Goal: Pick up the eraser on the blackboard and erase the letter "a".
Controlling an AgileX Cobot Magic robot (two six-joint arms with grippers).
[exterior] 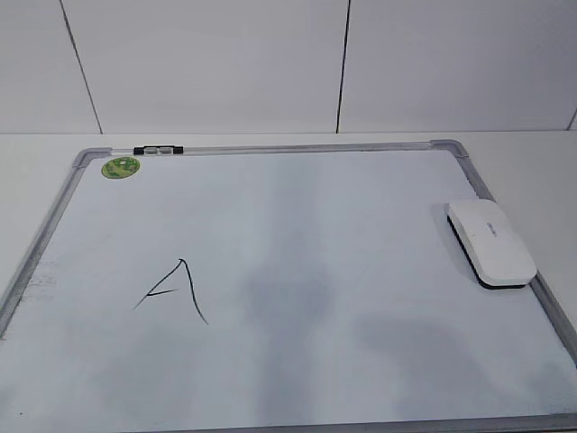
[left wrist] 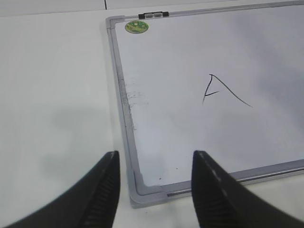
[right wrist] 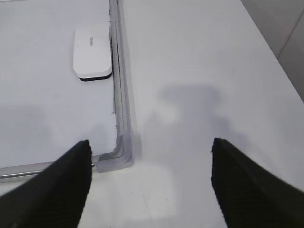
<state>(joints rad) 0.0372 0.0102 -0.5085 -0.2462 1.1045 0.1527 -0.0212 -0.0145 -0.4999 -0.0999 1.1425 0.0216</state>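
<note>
Both grippers (left wrist: pixel 154 190) (right wrist: pixel 149 183) open; eraser (exterior: pixel 491 242) lengthwise along blackboard (exterior: pixel 297 271) right frame.

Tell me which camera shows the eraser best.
The exterior view: the eraser lies whole and close by the blackboard's right frame. The right wrist view shows it too; the left wrist view misses it.
</note>
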